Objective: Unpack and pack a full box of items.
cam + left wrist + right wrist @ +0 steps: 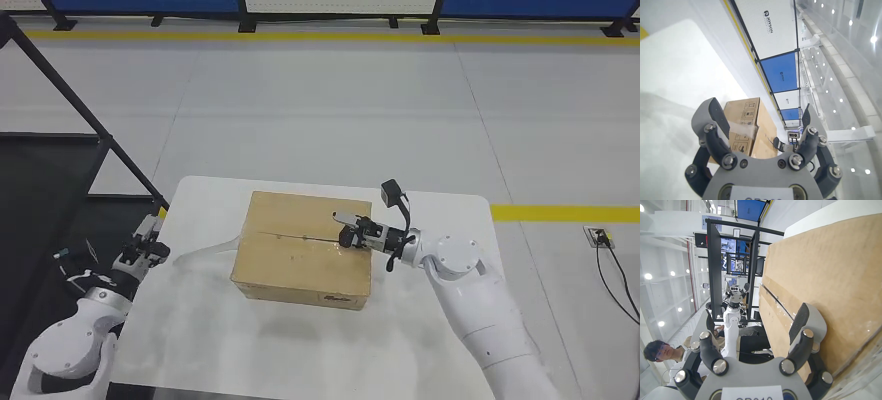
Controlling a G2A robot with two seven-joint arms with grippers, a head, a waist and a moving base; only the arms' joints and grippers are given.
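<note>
A closed cardboard box [303, 248] sits in the middle of the white table [300, 345], its top flaps meeting at a seam [776, 299]. My right gripper [346, 228] is open at the box's right end, over the seam. One of its fingers [800, 321] lies against the box top [819, 275]. My left gripper [147, 246] is open at the table's left edge, away from the box [753, 121]. A strip of clear tape [743, 128] runs from the box's left end toward the left gripper [762, 121], short of its fingers.
A black metal frame [95, 140] stands off the table's left side, close to the left arm. Bare tabletop lies in front of the box and to its left. The right arm's gripper [779, 144] shows beyond the box in the left wrist view.
</note>
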